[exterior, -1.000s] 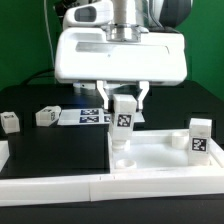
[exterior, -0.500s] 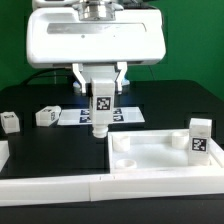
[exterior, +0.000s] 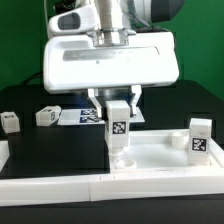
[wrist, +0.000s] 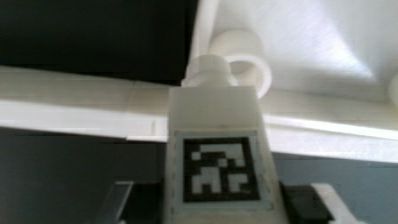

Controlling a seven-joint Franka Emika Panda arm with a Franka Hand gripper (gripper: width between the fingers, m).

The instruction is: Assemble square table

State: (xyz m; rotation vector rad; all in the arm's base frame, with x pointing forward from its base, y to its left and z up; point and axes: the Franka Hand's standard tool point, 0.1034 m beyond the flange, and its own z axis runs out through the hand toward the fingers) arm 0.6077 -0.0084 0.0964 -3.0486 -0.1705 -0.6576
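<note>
My gripper (exterior: 117, 107) is shut on a white leg block (exterior: 119, 127) with a black-white tag, held upright. The leg's lower end hangs just above the near-left corner of the white square table top (exterior: 160, 157), a tray with a raised rim. In the wrist view the leg (wrist: 217, 120) points at a round socket (wrist: 244, 70) in the top's corner, with dark fingers (wrist: 128, 202) on both sides of it. Another tagged leg (exterior: 200, 137) stands upright at the top's right side. Two loose legs (exterior: 10, 122) (exterior: 47, 116) lie on the black table at the exterior view's left.
The marker board (exterior: 88, 117) lies flat behind the gripper. Long white border bars (exterior: 90, 186) run along the table's front edge, with a short one (exterior: 3, 152) at the left. A green backdrop stands behind.
The gripper with the leg swung to the exterior view's left half a second ago and has come back right, bringing the leg's lower end above the table top's corner again.
</note>
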